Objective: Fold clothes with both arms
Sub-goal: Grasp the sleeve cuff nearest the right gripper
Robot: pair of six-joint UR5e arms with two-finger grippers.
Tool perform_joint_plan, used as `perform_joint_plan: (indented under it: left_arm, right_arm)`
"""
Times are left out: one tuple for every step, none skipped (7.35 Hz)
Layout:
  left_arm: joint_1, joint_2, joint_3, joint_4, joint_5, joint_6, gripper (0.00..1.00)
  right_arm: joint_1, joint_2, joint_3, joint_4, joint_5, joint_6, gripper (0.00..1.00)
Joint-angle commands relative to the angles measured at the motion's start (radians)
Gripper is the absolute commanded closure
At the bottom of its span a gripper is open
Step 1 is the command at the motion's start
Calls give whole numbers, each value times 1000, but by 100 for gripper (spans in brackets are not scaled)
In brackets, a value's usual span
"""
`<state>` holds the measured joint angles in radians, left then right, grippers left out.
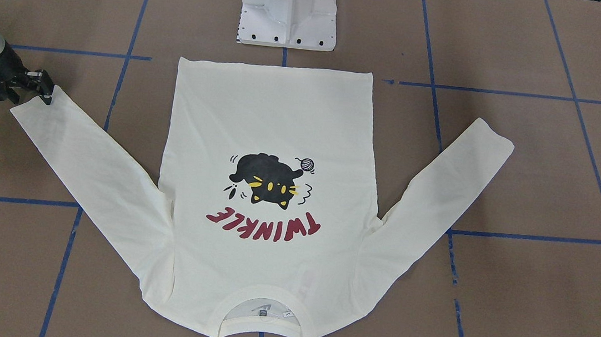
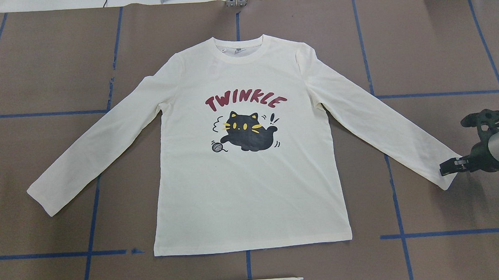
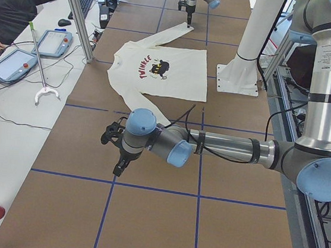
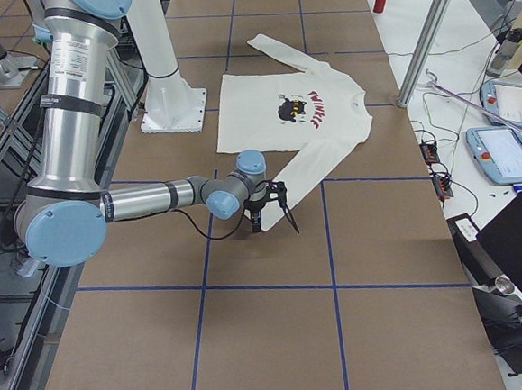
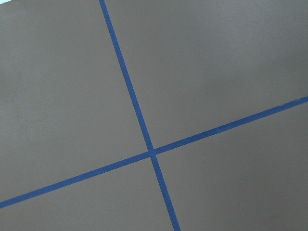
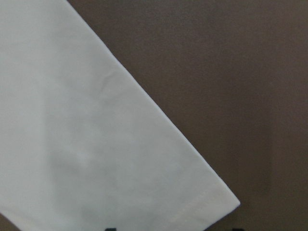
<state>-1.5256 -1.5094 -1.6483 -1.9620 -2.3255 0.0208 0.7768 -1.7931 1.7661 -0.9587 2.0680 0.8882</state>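
The cream shirt [image 2: 252,191] lies flat and print-up in the middle of the table [image 2: 36,61], sleeves spread, with the right gripper [image 2: 448,168] low at one cuff [image 2: 446,182], jaws apart and holding nothing, while the left gripper [image 3: 118,157] hangs well away from the shirt, its opening impossible to judge.

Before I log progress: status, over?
Black right pincer open at sleeve cuff. Black left pincer: state unclear. Cream long-sleeved cat-print shirt flat, unfolded. Nothing blocking.
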Motion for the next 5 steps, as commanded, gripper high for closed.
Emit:
perform_joint_plan:
  left_arm:
    - [-1, 0, -2, 0, 0, -1, 0]
    - [-1, 0, -2, 0, 0, -1, 0]
    - [-1, 0, -4, 0, 0, -1, 0]
    - [-1, 0, -2, 0, 0, -1, 0]
    - [-1, 0, -4, 0, 0, -1, 0]
  right_arm:
    - [2, 1, -2, 0, 0, 0, 20]
    - [2, 1, -2, 0, 0, 0, 34]
    - [1, 1, -1, 0, 0, 0, 58]
    - [2, 1, 3, 0, 1, 0, 79]
    - [1, 1, 3, 0, 1, 0, 92]
